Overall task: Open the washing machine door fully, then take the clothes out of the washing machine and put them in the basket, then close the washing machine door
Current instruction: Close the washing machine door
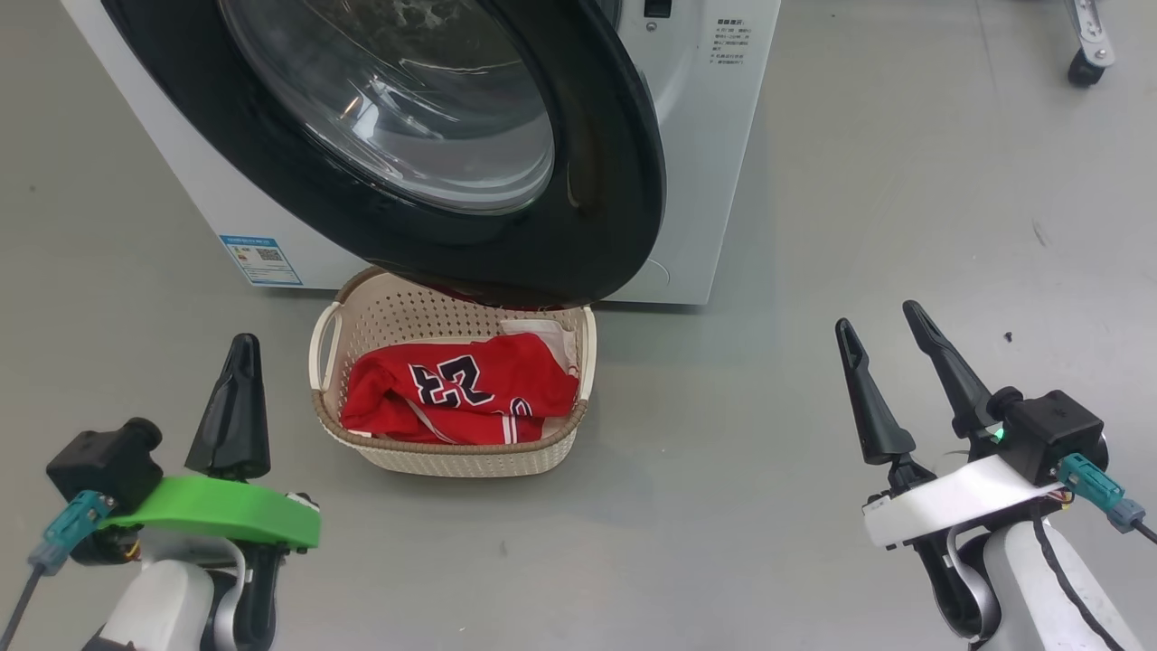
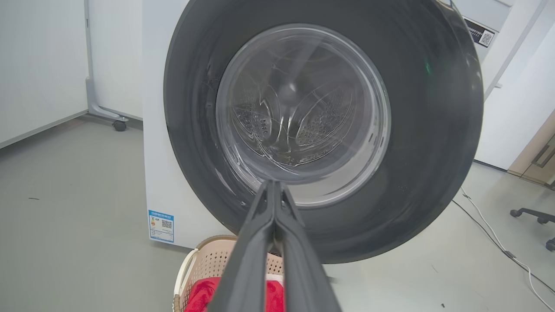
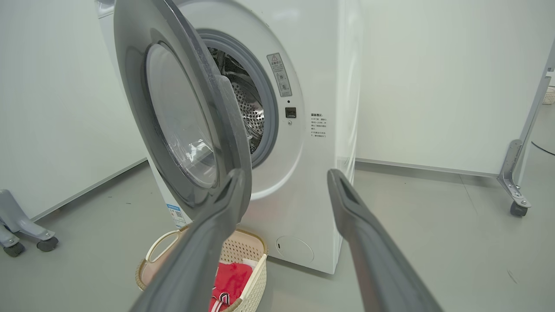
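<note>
Readable writing first: on the red jersey among the clothes [image 1: 456, 393], the number 23 in black edged with white, upside down from the head view. On the washing machine [image 3: 303, 195], a small blue sticker [image 1: 260, 259] low on the front with a QR code, print too small to read. Beside the drum opening, a grey warning label [image 3: 279, 74] with a triangle sign. Lower down, a block of fine print [image 3: 318, 125], unreadable.

Smooth grey floor [image 1: 813, 542], faintly scuffed, white walls around. A white cable [image 2: 490, 232] across the floor at one side. A wheeled grey frame foot [image 3: 511, 173] by the wall.

One machine. One washing machine door [image 1: 606, 181], partly swung out, black rim overhanging the far end of the basket [image 1: 452, 463], perforated steel drum visible through the gap. One basket, on the floor just in front of the machine, two white handles, clothes inside: red jersey on top, one white piece [image 1: 542, 330] behind it. Number of garments impossible to tell.

Two pincers, two dark fingers each. Left pincer [image 1: 242, 344] closed tight, tips together, nothing between, left of the basket and apart from it. Right pincer [image 1: 877, 316] spread wide, empty, well to the right of the basket, above bare floor.
</note>
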### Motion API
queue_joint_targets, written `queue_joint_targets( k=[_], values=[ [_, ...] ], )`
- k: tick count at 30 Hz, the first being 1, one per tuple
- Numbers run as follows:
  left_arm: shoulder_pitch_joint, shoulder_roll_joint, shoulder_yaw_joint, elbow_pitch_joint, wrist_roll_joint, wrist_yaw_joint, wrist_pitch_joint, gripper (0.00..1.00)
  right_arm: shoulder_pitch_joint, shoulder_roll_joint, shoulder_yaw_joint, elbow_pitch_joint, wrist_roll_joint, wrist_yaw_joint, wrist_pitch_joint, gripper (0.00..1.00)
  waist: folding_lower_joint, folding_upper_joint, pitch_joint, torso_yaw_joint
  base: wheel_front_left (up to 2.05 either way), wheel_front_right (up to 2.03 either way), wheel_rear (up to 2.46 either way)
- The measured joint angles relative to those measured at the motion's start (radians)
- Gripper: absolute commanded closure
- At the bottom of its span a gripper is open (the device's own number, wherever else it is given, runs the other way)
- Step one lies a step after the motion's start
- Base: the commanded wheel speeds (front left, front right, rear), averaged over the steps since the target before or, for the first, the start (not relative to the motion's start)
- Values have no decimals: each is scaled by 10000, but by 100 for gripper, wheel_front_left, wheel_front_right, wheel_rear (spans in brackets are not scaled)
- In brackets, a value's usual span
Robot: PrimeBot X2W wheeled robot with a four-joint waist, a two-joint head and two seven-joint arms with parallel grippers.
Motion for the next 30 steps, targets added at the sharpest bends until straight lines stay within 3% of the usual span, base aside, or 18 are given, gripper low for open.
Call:
queue_joint_targets(
  k=[8, 9, 10, 11, 30],
  values=[
    [369, -368, 303, -376, 571, 10, 4, 100, 68, 35, 50, -2, -79, 0, 0, 0, 0, 0, -28, 89, 0, 0, 0],
    [425, -376, 297, -401, 708, 10, 4, 77, 80, 35, 48, -2, -81, 0, 0, 0, 0, 0, -31, 96, 0, 0, 0],
    [472, -374, 282, -420, 857, 10, 4, 34, 86, 36, 48, 0, -81, 0, 0, 0, 0, 0, -35, 103, 0, 0, 0],
    [523, -374, 276, -464, 1026, 10, 4, 0, 88, 36, 48, 0, -81, 0, 0, 0, 0, 0, -39, 109, 0, 0, 0],
    [970, -813, 474, -656, 2192, -52, 4, 0, 138, 63, 35, 10, -81, 0, 0, 0, 0, 0, -55, 232, 0, 0, 0]
  ],
)
